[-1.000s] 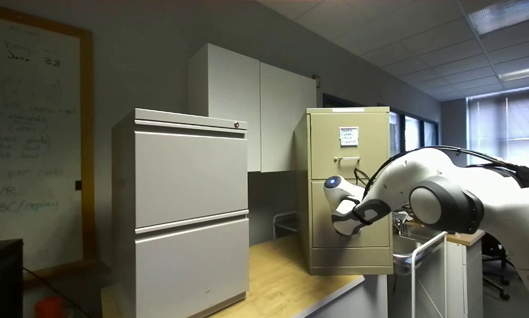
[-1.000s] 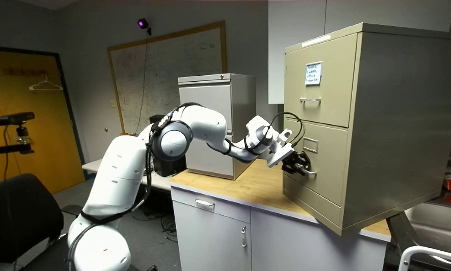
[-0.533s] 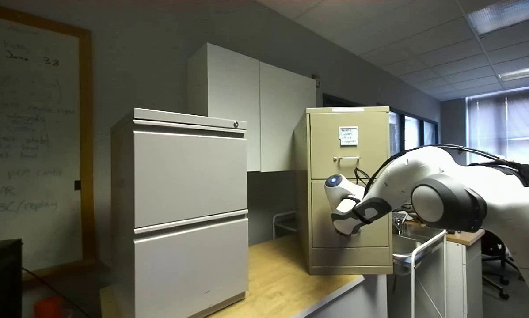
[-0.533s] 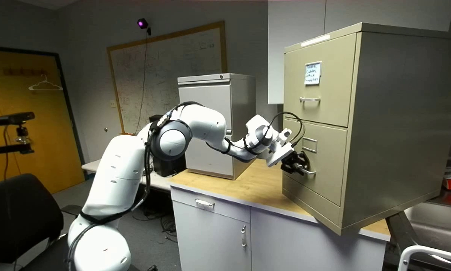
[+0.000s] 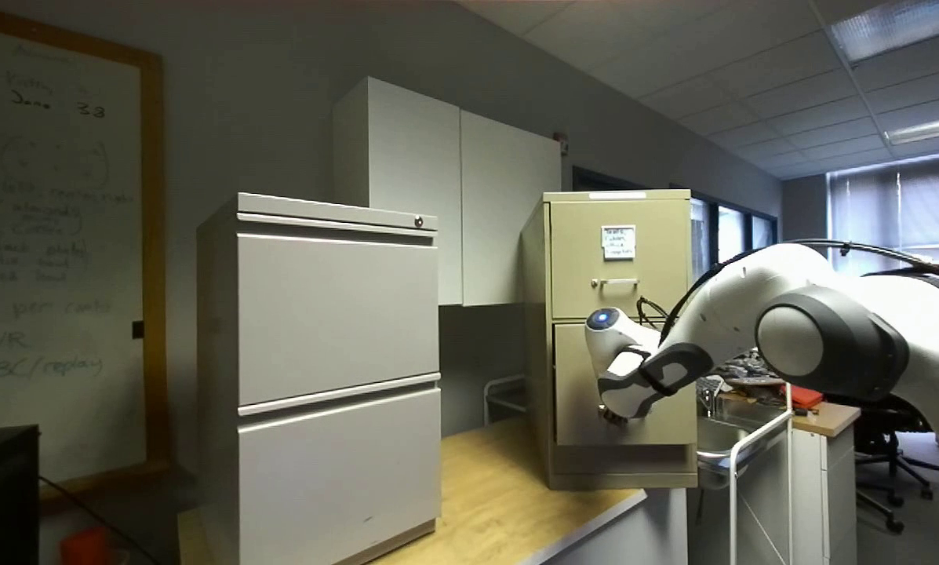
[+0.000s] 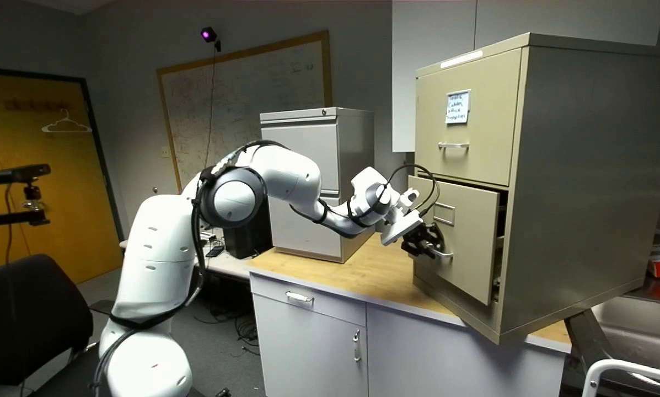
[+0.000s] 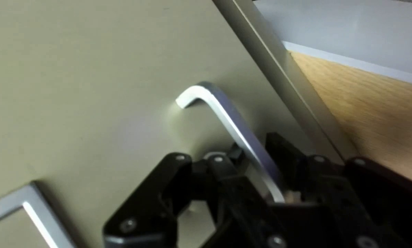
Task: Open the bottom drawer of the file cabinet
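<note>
The bottom drawer (image 6: 470,240) of the tan file cabinet (image 6: 583,182) juts partly out, jaws clasping its silver bar handle (image 7: 242,132), likely so that backing off slides it wider open.

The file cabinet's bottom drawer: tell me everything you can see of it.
The tan, metal-looking bottom drawer stands partly open, its flat rectangular front upright and forward of the tall tan file cabinet, below the shut tan upper drawer. The front carries a silver rectangular label frame and, below that, a silver bar handle. The black gripper has its jaws closed around the handle. The inside can't be made out.
</note>
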Robot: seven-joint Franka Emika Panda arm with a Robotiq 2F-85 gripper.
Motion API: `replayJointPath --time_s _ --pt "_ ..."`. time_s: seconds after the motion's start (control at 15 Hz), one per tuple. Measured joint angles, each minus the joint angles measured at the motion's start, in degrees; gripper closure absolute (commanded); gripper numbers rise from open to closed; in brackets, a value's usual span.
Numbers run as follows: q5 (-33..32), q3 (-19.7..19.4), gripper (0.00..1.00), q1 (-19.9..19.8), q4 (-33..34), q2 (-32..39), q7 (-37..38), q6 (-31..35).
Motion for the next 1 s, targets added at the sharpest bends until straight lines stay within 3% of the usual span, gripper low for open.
replayJointPath --time_s 0.6,1.0 --pt "0.0 1.59 0.95 0.47 -12.6 -10.72 -3.61 -1.06" --pt "2.25 3.51 0.95 0.89 -21.21 -19.46 -10.7 -5.53"
